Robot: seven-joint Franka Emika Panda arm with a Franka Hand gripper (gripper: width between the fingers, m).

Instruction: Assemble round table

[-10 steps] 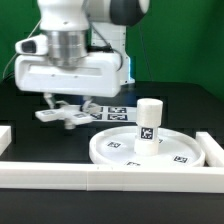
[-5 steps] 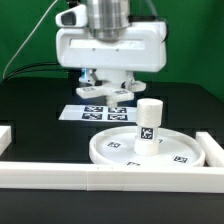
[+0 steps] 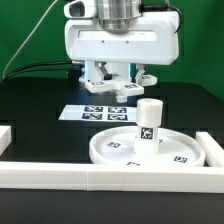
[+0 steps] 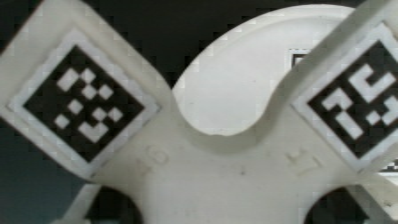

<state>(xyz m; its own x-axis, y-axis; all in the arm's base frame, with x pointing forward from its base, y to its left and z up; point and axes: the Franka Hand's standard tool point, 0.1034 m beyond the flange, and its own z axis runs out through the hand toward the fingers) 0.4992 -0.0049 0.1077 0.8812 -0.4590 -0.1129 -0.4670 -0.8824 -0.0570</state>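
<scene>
Currently I read the gripper [image 3: 113,72] hanging clear of the surface [image 3: 35,115], over its middle stretch, with its two fingers closed in on the four-armed cross piece [image 3: 128,90]. The cross piece is held off the surface, its arms sticking out below the gripper body to either side. In the wrist view the cross piece [image 4: 214,165] fills nearly everything: two arms spread apart, each with a black-and-white tag [image 4: 80,85] facing the camera. A white rounded shape shows between them; I cannot tell which part that is. The large rimmed round disc [image 3: 178,152] lies flat near the front edge of the surface, toward the exterior view's right corner. The short cylinder post [image 3: 148,120] stands upright on the disc at about its centre, with a tag on its side. The marker board [image 3: 80,111] lies flat toward the middle of the surface, just behind the disc, under the held cross piece as seen. A long white rail [image 3: 90,178] runs along the front edge, just in front of the disc.
</scene>
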